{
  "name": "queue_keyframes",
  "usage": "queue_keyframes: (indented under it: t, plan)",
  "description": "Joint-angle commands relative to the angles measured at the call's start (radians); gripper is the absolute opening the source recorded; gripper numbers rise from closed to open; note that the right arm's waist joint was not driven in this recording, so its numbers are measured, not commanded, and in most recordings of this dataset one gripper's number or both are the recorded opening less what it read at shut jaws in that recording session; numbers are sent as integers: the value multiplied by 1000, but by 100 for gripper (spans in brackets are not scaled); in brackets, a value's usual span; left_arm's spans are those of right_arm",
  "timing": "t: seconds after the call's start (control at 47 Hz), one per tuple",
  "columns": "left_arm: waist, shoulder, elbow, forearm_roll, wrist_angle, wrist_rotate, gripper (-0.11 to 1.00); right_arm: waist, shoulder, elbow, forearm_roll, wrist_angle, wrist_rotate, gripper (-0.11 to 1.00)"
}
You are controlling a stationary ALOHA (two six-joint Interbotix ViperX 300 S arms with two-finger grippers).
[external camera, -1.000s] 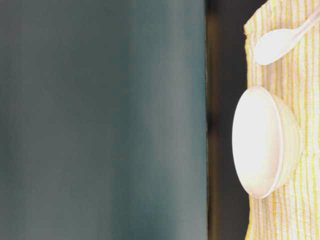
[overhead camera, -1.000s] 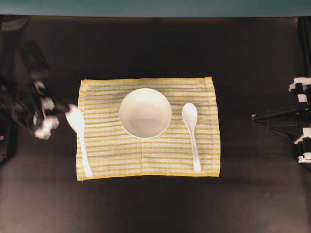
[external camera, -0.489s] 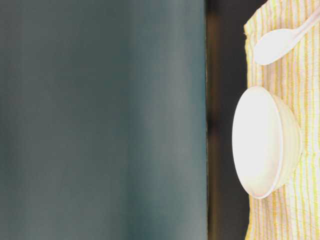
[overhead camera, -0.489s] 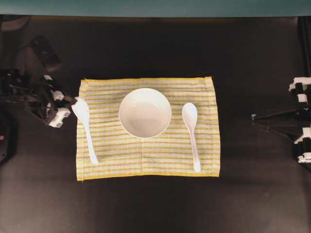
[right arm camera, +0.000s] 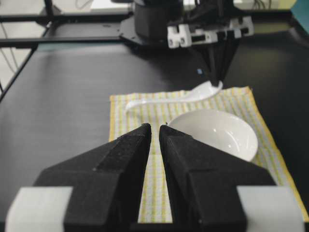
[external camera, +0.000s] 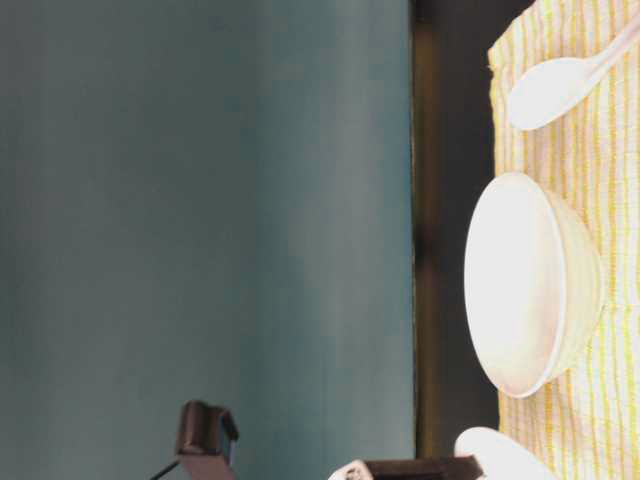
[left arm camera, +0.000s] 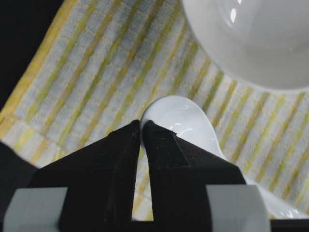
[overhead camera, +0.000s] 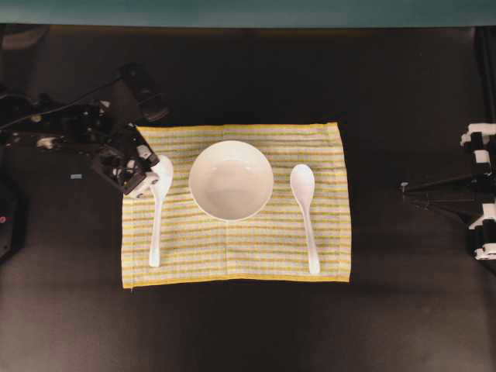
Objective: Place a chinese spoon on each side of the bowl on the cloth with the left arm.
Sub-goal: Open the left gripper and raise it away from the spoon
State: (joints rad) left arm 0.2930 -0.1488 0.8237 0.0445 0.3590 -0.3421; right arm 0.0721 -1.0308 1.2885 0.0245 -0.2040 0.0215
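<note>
The white bowl [overhead camera: 231, 180] sits on the striped cloth [overhead camera: 232, 260]. One chinese spoon [overhead camera: 304, 211] lies flat to the right of the bowl. The other chinese spoon [overhead camera: 157, 209] is left of the bowl, with my left gripper [overhead camera: 147, 178] shut on its scoop rim. In the left wrist view the black fingertips [left arm camera: 130, 133] pinch the scoop [left arm camera: 186, 121] just below the bowl [left arm camera: 251, 38]. From the right wrist view this spoon [right arm camera: 169, 99] slopes from the raised scoop down to the cloth [right arm camera: 154, 108]. My right gripper [right arm camera: 155, 128] is partly open and holds nothing.
The black tabletop [overhead camera: 232, 333] surrounds the cloth on all sides. My right arm [overhead camera: 465, 194] rests at the table's right edge. A teal wall [overhead camera: 248, 12] runs along the back. In the table-level view the bowl [external camera: 530, 285] stands between the two scoops.
My left gripper has carried the spoon rightward from the cloth's left edge onto the cloth beside the bowl, and the handle has swung nearly straight. The right arm and right spoon have not moved.
</note>
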Motion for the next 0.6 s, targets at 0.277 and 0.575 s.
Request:
queue_keyframes:
  t: [0.277,0.575]
  plan:
    - [38,61,48,3,-176,-23,6,0,5,-6,2,-11,8,16]
    - [69,60,97,3,-242,-35,29,0,5,-6,2,-6,8,16]
